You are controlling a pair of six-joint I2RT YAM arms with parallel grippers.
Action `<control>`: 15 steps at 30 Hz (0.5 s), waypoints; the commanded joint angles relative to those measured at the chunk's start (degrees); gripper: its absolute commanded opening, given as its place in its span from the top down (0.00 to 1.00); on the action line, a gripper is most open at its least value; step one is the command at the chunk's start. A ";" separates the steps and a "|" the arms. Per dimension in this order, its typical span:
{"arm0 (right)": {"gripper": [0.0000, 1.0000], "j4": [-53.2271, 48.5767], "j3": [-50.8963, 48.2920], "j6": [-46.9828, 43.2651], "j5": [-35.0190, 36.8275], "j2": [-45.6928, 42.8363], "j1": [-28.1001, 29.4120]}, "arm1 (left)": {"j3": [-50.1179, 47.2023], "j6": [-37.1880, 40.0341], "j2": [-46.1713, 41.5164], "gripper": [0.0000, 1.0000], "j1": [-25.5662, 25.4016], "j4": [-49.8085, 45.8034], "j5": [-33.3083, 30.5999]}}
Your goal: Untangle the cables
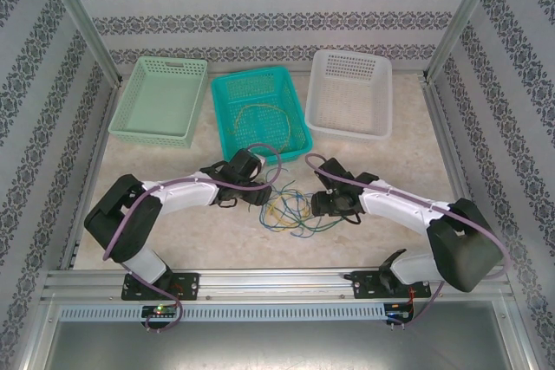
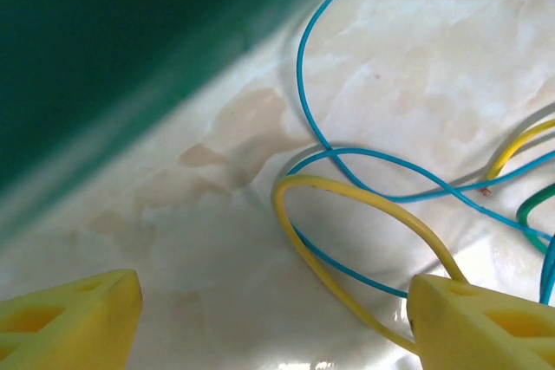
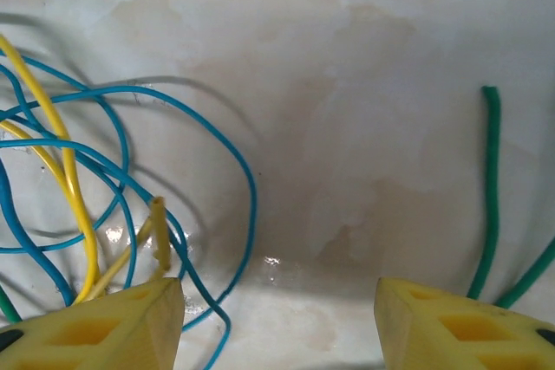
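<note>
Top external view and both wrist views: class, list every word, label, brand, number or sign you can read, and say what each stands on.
No readable text anywhere.
Light green basket, teal basket, white basket, cables: no print.
Wallpaper: ornament only, no letters.
Small boards below the arm bases: too small to read.

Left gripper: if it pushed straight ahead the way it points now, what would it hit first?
Most likely the yellow cable, which loops just ahead of the open left gripper, with a blue cable crossing it. The teal basket lies further off to the left. Depth is hard to judge here.
</note>
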 commanded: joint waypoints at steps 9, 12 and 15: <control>0.39 3.22 -0.38 1.33 -0.03 2.53 0.88 | 2.11 -2.00 5.25 0.26 -2.13 9.34 3.15; 0.39 3.84 -1.16 1.80 0.11 2.50 1.12 | 2.54 -3.11 6.69 0.55 -2.28 10.52 3.33; 0.38 3.79 -1.53 2.09 0.41 2.46 1.53 | 2.82 -4.23 7.66 0.83 -2.32 10.33 3.03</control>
